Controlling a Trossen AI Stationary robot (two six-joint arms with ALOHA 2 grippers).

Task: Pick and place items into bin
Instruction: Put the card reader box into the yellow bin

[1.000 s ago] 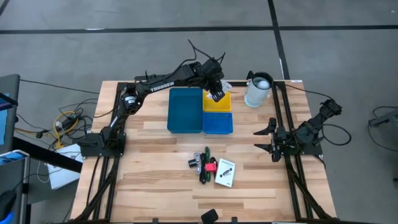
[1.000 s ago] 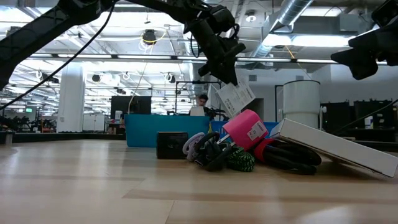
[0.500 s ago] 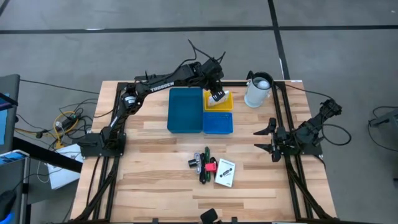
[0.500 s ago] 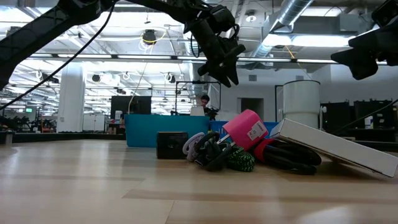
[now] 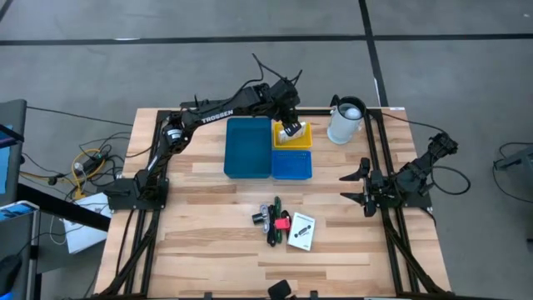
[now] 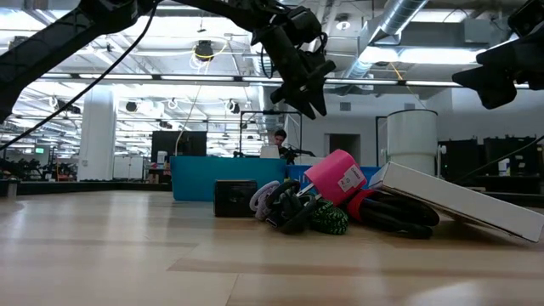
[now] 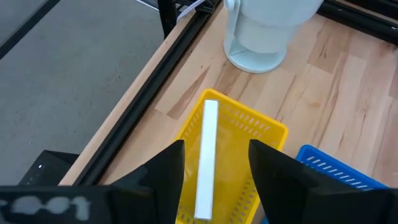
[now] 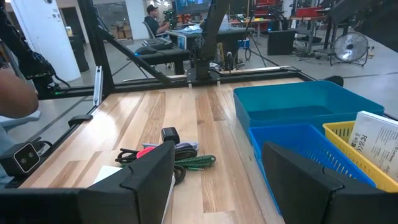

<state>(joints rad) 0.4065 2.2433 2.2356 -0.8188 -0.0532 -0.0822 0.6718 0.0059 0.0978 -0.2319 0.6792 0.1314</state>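
Since a second ago my left hand (image 5: 289, 129) has let go of the white box (image 7: 206, 158), so its fingers are spread open now and it hangs over the small yellow tray (image 5: 301, 139). That box is slim and standing on edge lengthwise in the tray right below my fingers (image 7: 163, 171), and it's got printed text on one face that I can't make out. The yellow tray has thin slotted plastic walls, same as the small bright blue tray (image 5: 291, 166) next to it; the long teal-blue tray (image 5: 247, 147) looks smooth and solid. "TROSSEN" is printed on my left arm's link.

Just beyond the yellow tray stands a smooth white cylindrical jug (image 5: 345, 122), close to the black frame rail.

My right hand (image 5: 354, 187) is parked well off to the side, fingers open, holding nothing. The leftover pile is on the pale wood-plank counter: black and green cables (image 5: 273, 222), a red piece (image 5: 281, 223), a small silver piece (image 5: 260, 218) and a white printed card (image 5: 301, 232).
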